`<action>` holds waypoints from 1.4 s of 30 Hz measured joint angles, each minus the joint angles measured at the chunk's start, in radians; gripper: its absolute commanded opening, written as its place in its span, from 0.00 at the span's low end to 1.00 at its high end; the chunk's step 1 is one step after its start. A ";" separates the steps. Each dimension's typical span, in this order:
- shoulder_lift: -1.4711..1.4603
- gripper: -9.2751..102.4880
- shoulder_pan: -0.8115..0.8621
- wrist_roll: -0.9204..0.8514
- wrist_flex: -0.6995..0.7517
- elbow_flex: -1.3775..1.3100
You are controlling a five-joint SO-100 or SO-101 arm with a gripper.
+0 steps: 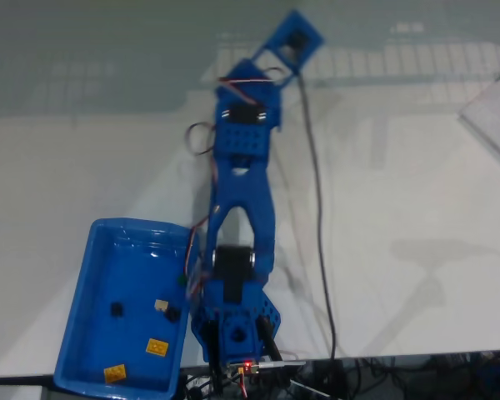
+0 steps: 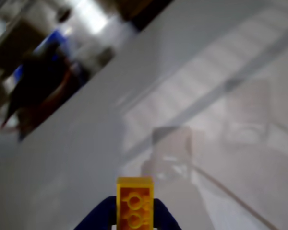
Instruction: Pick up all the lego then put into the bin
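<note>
In the wrist view, a yellow brick [image 2: 135, 203] is being held clamped between the two blue fingers [image 2: 97, 219] of the gripper [image 2: 134, 221], at the bottom edge of the picture. The brick is standing upright with its hollow underside and round tubes turned toward the camera. Behind it the pale table [image 2: 221, 120] is being shown blurred, with faint reflections on it, and dark blurred shapes are being seen along the upper left edge.

In the fixed view, the blue arm [image 1: 243, 200] is being stretched along the white table [image 1: 417, 208] from its base at the bottom of the picture toward the top, where the gripper [image 1: 296, 37] is being held near the table's far side. The brick cannot be made out there. A dark cable [image 1: 320, 225] is hanging from the gripper's camera mount toward the base, just right of the arm.

The bin [image 1: 92, 267] is sitting at the lower left of the fixed view, just beside the arm's base, well apart from the gripper. Inside it, two yellow bricks [image 1: 157, 347] are lying near its lower end, one toward the bottom edge [image 1: 114, 374]. A beige brick [image 1: 161, 306] is lying near the right wall, a black brick [image 1: 173, 316] is just beside it, and another black brick [image 1: 117, 309] is lying nearer the middle.
</note>
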 measured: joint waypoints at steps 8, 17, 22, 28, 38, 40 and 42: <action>0.334 0.09 -0.535 0.006 0.376 0.048; 0.603 0.09 -0.996 -0.012 0.767 0.049; 0.680 0.09 -1.187 -0.075 0.919 0.077; 0.742 0.12 -1.322 -0.141 0.960 0.158; 0.767 0.32 -1.361 -0.170 0.962 0.192; 0.767 0.33 -1.356 -0.170 0.962 0.192; 0.772 0.33 -1.344 -0.170 0.962 0.192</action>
